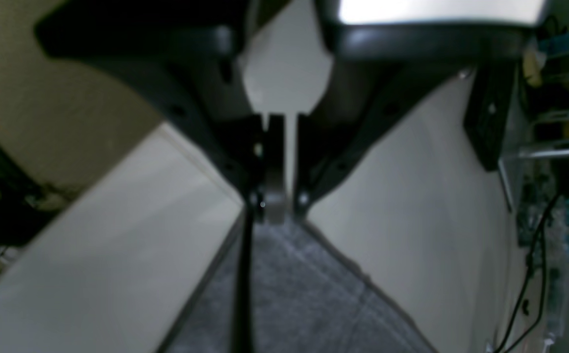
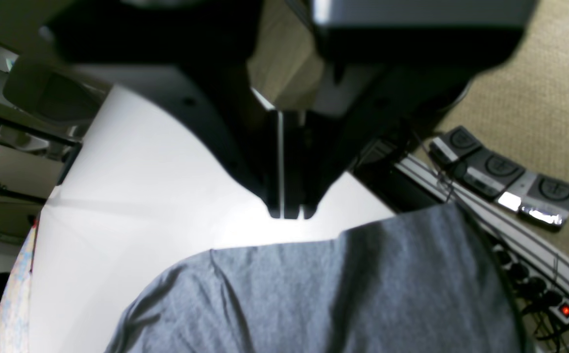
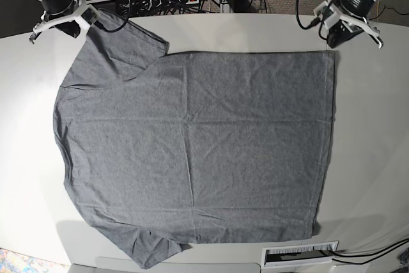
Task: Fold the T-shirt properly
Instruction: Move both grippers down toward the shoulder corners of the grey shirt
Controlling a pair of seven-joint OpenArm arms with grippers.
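You see the T-shirt [image 3: 192, 151] spread flat across the desk [image 3: 377, 158]. Your right hand [image 3: 82, 27] sits at its far-left sleeve, your left hand [image 3: 337, 39] just beyond its far-right hem corner.

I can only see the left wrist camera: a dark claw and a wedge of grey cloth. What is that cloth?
Observer: It is a T-shirt. The base view shows it spread flat on the table.
Visitor: Which part is my claw at?
Observer: The left claw is at a hem corner on the table's far side.
Visitor: Is there a second claw?
Observer: Yes. The right claw is closed over bare table, just off a sleeve.
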